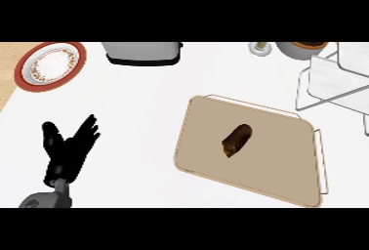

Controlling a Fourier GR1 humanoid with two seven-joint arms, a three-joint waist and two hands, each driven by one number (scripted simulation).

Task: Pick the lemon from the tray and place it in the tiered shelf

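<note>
A tan tray (pixel 274 168) with thin white handles lies right of centre on the white counter. On it rests a dark brown, elongated object (pixel 237 140), tilted; it does not look like a yellow lemon. The white wire tiered shelf (pixel 333 80) stands at the upper right, partly cut by the edge. My left hand (pixel 69 151) shows at the lower left with fingers spread upward, open and holding nothing, far left of the tray. My right hand is out of view.
A red-rimmed plate (pixel 51 65) with a speckled pattern sits at the upper left. A grey appliance (pixel 142 52) stands at the top centre. A small jar (pixel 260 48) and a bowl (pixel 302 49) sit at the top right. A wooden strip runs along the left edge.
</note>
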